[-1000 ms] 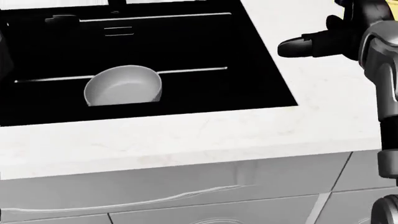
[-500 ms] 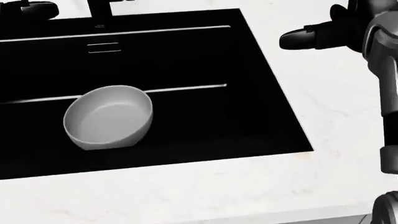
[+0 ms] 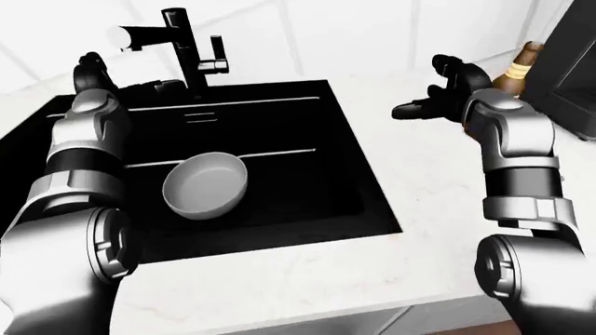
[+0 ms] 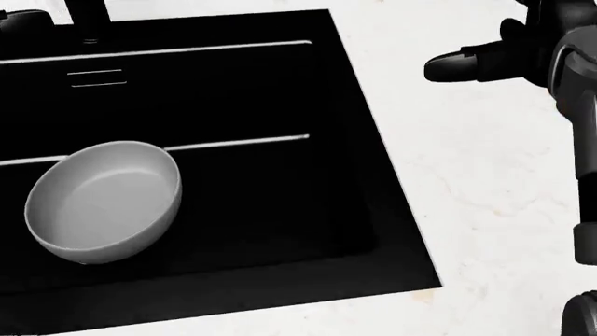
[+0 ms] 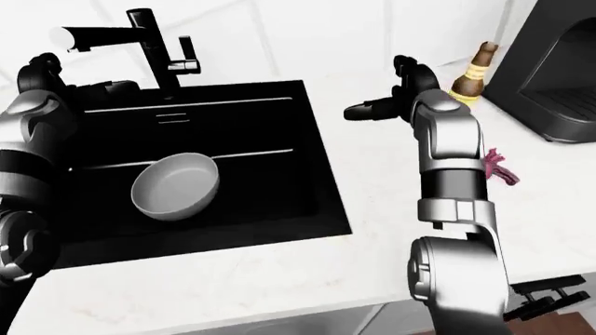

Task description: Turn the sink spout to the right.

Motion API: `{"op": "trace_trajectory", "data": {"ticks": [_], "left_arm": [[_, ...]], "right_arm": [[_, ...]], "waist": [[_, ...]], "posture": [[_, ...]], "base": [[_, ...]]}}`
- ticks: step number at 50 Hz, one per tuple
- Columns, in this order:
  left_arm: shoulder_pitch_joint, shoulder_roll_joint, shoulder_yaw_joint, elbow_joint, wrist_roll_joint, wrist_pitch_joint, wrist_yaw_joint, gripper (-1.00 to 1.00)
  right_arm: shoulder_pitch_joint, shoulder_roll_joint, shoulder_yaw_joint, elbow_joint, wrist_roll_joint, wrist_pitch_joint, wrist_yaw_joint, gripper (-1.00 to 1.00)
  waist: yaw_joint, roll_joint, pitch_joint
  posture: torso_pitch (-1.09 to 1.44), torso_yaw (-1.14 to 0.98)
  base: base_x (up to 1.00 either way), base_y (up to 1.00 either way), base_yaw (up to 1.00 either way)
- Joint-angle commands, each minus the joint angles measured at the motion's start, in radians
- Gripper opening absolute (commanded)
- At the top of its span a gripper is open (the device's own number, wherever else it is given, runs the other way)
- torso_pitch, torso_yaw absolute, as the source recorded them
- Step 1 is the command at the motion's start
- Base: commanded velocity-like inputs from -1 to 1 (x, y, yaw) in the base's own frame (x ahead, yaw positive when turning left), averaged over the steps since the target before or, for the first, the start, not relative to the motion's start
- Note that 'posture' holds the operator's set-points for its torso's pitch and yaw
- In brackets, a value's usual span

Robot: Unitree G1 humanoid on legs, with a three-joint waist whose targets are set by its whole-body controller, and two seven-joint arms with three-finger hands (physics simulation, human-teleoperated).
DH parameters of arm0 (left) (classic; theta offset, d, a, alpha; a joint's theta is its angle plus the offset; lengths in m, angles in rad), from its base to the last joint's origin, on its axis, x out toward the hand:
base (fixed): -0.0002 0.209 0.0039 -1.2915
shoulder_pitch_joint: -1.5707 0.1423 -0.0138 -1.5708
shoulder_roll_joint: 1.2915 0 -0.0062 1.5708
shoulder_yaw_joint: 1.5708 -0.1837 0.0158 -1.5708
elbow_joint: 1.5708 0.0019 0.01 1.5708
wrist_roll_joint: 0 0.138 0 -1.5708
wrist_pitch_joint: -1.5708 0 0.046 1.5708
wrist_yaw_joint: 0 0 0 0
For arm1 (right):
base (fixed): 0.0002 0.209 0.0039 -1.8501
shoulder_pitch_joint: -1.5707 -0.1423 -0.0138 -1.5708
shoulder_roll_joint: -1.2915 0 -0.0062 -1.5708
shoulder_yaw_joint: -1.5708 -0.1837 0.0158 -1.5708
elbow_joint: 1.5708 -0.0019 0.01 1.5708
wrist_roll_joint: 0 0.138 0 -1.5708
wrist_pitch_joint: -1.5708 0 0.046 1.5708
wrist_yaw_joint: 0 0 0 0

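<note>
The white counter (image 3: 307,272) holds a black sink (image 3: 279,188) with a grey bowl (image 3: 206,185) inside. At the sink's far edge the black spout (image 3: 149,33) points left, so turning it rightward looks undone. The left hand (image 3: 91,68) hangs near the spout's tip, the right hand (image 5: 386,105) over the counter's right side, both with fingers spread, gripping nothing. Both eye views show the dark appliance (image 5: 559,77); the head view misses the spout.

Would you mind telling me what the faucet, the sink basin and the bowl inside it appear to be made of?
Faucet: looks like matte black coated metal, with a pale spout tip.
Sink basin: flat black, possibly composite or coated steel; thin bright lines mark its ledges.
Bowl: smooth light grey, likely ceramic or plastic, with a soft sheen; the render leaves it open.
</note>
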Motion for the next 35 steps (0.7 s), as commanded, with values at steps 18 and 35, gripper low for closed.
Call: {"op": "trace_trajectory", "data": {"ticks": [18, 35], "left_arm": [[-0.045, 0.022, -0.008, -0.048, -0.023, -0.013, -0.023, 1.0], [-0.045, 0.014, -0.011, -0.047, -0.017, -0.004, -0.017, 1.0]], "right_arm": [[-0.059, -0.021, -0.009, -0.045, -0.005, -0.038, 0.001, 1.0], [-0.054, -0.023, -0.012, -0.055, -0.008, -0.032, 0.004, 1.0]], "waist": [[-0.002, 0.002, -0.038], [0.002, 0.003, -0.079]], "posture": [[-0.01, 0.0], [-0.09, 0.0]], "base": [[0.0, 0.0, 0.0], [0.0, 0.0, 0.0]]}}
